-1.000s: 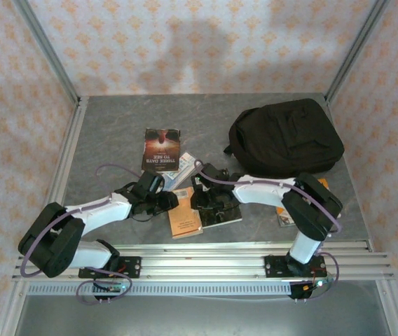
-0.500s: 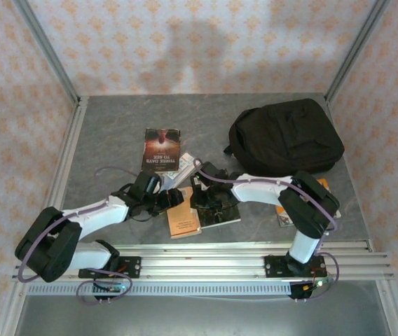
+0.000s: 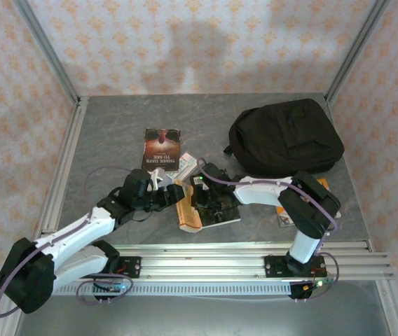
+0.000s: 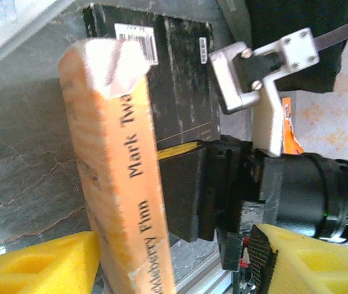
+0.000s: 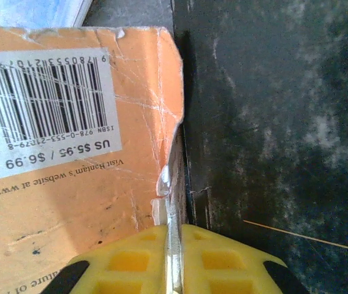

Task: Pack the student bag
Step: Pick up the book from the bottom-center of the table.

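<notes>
Top view, student bag: lying flat at the far right of the table, beyond the right arm.
Top view, orange book: tipped up on edge just beside a black book, near the table's front edge.
Left wrist, left gripper: fingers released and spread wide, the orange book's spine standing between them.
Right wrist, right gripper: pads clenched on the orange book's cover edge.

My overhead camera looks down across the whole table from its near edge; both wrist cameras sit close on the shared orange paperback.
</notes>
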You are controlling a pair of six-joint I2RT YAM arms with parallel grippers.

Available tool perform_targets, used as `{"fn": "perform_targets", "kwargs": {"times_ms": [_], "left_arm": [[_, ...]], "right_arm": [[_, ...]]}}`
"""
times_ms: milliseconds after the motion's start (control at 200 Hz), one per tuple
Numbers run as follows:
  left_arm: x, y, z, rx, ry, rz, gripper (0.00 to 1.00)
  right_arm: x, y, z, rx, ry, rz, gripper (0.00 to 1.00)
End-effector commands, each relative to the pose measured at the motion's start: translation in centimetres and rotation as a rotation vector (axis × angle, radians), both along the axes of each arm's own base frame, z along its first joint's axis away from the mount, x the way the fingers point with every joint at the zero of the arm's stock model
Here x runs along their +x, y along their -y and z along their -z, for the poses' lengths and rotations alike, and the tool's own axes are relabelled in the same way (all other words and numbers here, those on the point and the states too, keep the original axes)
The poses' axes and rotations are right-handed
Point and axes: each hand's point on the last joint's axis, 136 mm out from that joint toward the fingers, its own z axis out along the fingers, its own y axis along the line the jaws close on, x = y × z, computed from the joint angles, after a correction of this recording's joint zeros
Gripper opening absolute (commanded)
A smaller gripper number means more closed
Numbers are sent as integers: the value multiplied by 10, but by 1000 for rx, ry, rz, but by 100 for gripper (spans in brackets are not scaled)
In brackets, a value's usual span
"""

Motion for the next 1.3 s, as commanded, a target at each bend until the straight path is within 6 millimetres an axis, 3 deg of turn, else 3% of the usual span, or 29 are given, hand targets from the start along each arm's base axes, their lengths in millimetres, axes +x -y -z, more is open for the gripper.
{"fn": "perform_targets", "kwargs": {"times_ms": [0,150,350,610,731,891,931,1041,1111,1296], "left_arm": [[-3,1,16,20,-50,5,64],[-4,-6,34,85,-88,-9,60],[-5,-14,39,148,-101,-17,51],[-4,-17,32,170,-91,-19,15],[-2,-20,23,177,-67,-25,0],[3,-26,-22,166,38,-25,0],[4,-27,-36,165,77,-19,0],[3,-23,-80,100,196,4,0],[1,-15,-107,20,253,30,0],[-3,13,-159,-231,343,114,0]], "right_arm": [[-1,18,26,-80,-15,43,12],[-2,19,26,-78,-14,44,11],[0,19,21,-75,0,48,10],[5,22,7,-83,38,57,16],[10,28,-14,-85,91,73,30],[22,45,-59,-85,193,75,62],[26,51,-71,-81,217,73,76],[30,52,-104,37,251,56,92],[29,45,-129,167,264,25,99],[15,16,-191,483,239,-108,99]]}}
